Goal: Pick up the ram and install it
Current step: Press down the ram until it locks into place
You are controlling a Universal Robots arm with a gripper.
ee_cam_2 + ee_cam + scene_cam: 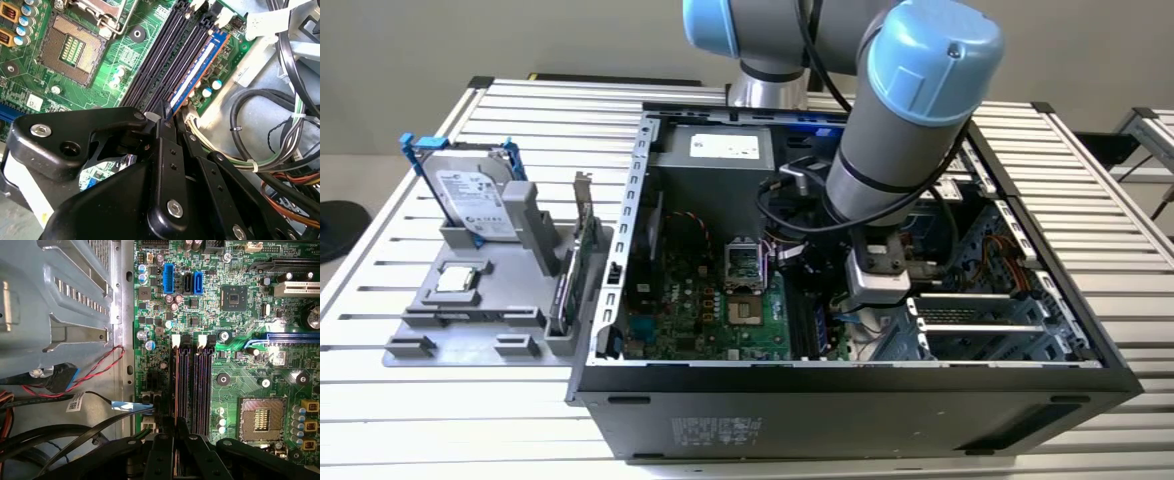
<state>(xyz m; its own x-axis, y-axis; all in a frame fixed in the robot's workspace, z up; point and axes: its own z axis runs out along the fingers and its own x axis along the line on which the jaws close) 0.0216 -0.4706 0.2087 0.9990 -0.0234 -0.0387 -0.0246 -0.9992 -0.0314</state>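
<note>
The gripper [165, 117] is down inside the open computer case [854, 385], its fingers drawn close together on the end of the ram [197, 67], a blue-edged stick standing on edge in the outermost memory slot of the green motherboard [100, 65]. Whether the stick is fully seated cannot be told. Four dark slots lie side by side in the first wrist view; the empty processor socket [260, 417] sits just beside them. Bundled cables [260, 150] and a red-and-black twisted wire [95, 372] crowd the metal drive cage close to the slots. In the exterior view the arm [907, 130] reaches down from the far side, wrist pointing straight into the case. On the worktop [400, 400], at the exterior view's left, a grey holder [467, 300] carries one hard drive [470, 195] with blue rails and one upright card [574, 270].
</note>
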